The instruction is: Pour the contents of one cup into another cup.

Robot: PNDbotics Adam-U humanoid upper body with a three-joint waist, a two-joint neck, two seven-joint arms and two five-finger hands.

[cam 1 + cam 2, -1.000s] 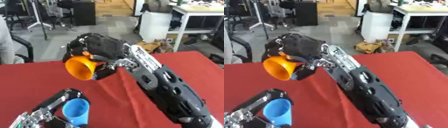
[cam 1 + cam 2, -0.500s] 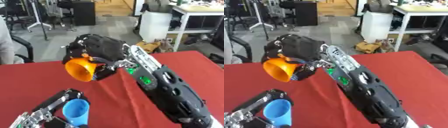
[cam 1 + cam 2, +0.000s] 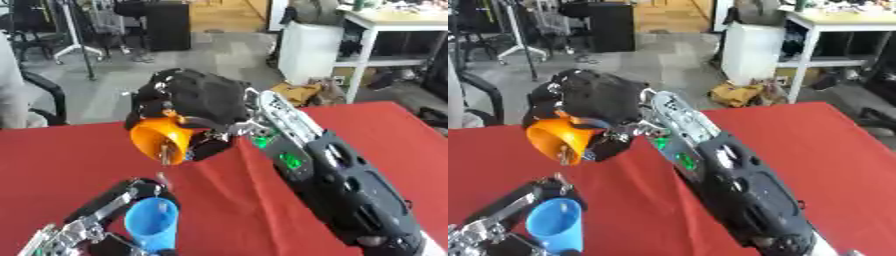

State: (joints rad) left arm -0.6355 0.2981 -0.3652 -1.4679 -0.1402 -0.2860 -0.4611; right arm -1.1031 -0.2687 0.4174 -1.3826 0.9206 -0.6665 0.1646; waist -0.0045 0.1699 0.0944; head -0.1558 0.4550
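Note:
My right hand [image 3: 199, 96] is shut on an orange cup [image 3: 160, 140] and holds it in the air, tipped on its side with the mouth facing down and left. A small pale piece [image 3: 164, 151] hangs at its lower rim, and another [image 3: 161, 178] shows just below, above the blue cup. The blue cup [image 3: 150, 223] stands at the bottom left with its mouth up, directly under the orange one. My left hand [image 3: 94, 219] wraps it from the left, and the lower part of that hand is cut off by the frame.
The red table [image 3: 52, 165] spreads under both cups. My right forearm [image 3: 337, 185] crosses it from the lower right. Beyond the far edge lie grey floor, a black chair [image 3: 39, 87] at left and a white table [image 3: 385, 22] at right.
The orange cup has not moved, but small pale pieces now show at and below its rim. The blue cup and left hand have stayed put.

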